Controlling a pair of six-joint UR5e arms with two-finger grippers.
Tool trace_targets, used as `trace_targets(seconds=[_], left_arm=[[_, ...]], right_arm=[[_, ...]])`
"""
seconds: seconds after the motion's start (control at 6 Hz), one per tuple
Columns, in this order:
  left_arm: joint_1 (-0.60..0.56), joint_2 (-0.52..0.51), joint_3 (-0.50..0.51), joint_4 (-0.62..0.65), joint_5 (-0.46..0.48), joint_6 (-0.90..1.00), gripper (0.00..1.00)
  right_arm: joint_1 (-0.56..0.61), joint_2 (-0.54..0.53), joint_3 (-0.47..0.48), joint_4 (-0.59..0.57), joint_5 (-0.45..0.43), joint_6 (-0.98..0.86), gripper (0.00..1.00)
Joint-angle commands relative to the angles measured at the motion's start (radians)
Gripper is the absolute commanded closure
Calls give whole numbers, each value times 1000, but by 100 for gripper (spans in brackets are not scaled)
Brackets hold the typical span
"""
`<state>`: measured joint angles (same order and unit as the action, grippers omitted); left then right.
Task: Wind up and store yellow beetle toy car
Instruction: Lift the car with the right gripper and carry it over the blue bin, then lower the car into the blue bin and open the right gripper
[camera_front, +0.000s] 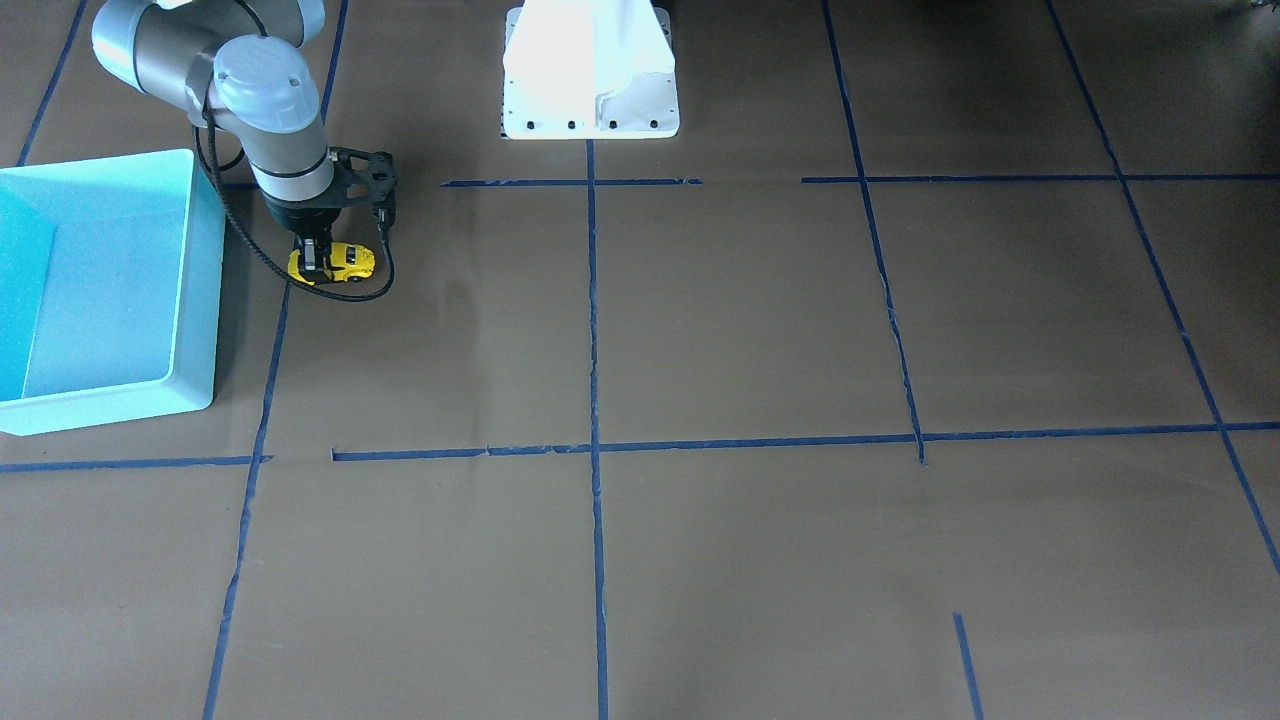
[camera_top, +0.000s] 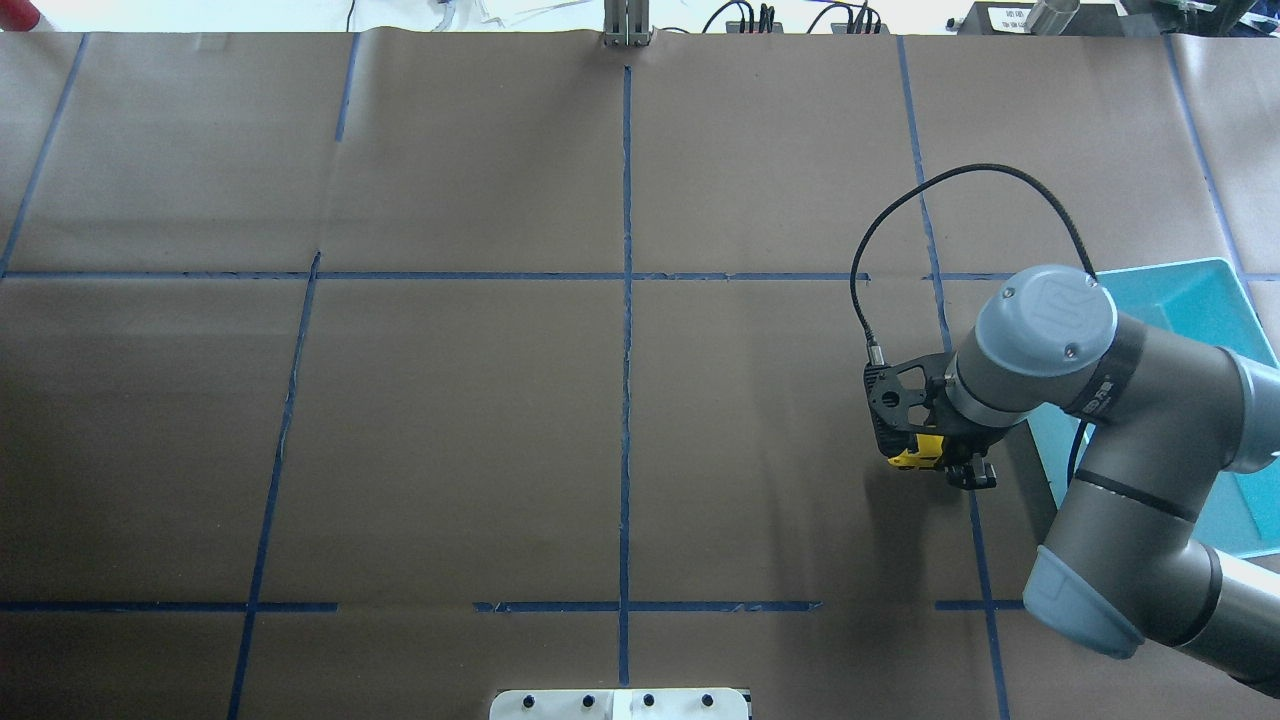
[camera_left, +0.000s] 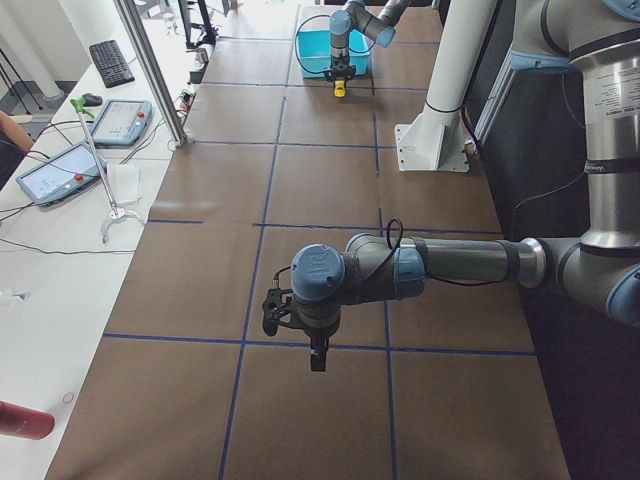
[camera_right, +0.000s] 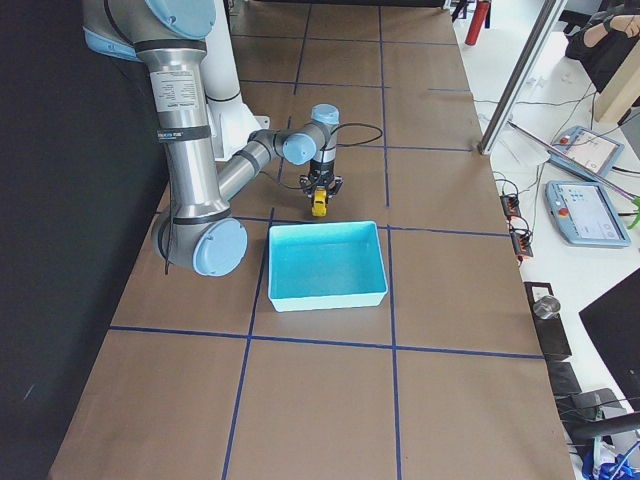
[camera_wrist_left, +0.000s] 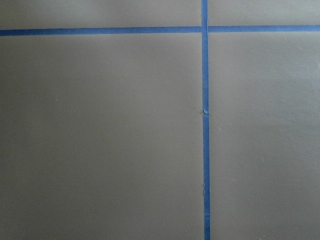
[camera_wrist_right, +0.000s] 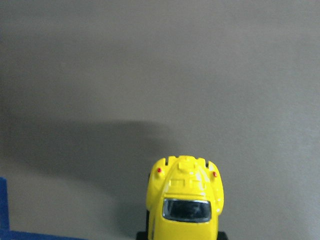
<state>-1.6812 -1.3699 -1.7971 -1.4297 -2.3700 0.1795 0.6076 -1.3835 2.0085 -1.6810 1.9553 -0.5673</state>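
The yellow beetle toy car (camera_front: 345, 262) is held low over the brown table, just right of the light blue bin (camera_front: 200, 300) in the front-facing view. My right gripper (camera_front: 318, 258) points straight down and is shut on the car's front half. The car's yellow tail sticks out past the fingers in the overhead view (camera_top: 908, 457) and fills the bottom of the right wrist view (camera_wrist_right: 185, 197). The car also shows in the exterior right view (camera_right: 319, 207). My left gripper (camera_left: 317, 358) hangs above bare table far from the car, and I cannot tell if it is open.
The bin is empty in the exterior right view (camera_right: 325, 298) and is partly hidden under my right arm in the overhead view (camera_top: 1195, 290). The white robot base (camera_front: 590, 75) stands at the table's edge. Blue tape lines cross the brown table.
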Motion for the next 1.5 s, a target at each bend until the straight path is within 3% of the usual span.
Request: trace_targets(seconds=[0.0, 0.33, 0.67, 0.83, 1.0, 1.17, 1.33], left_arm=[[0, 0, 1, 0, 0, 0, 0], [0, 0, 1, 0, 0, 0, 0], [0, 2, 1, 0, 0, 0, 0], [0, 2, 5, 0, 0, 0, 0], [0, 2, 5, 0, 0, 2, 0], [0, 2, 5, 0, 0, 0, 0], [0, 2, 5, 0, 0, 0, 0]], right_arm=[[97, 47, 135, -212, 37, -5, 100], [188, 43, 168, -282, 27, -232, 100], [297, -69, 164, -266, 28, -467, 100], [326, -141, 162, -226, 30, -521, 100], [325, -263, 138, -42, 30, -516, 100], [325, -288, 78, 87, 33, -501, 100], [322, -285, 41, 99, 37, -470, 100]])
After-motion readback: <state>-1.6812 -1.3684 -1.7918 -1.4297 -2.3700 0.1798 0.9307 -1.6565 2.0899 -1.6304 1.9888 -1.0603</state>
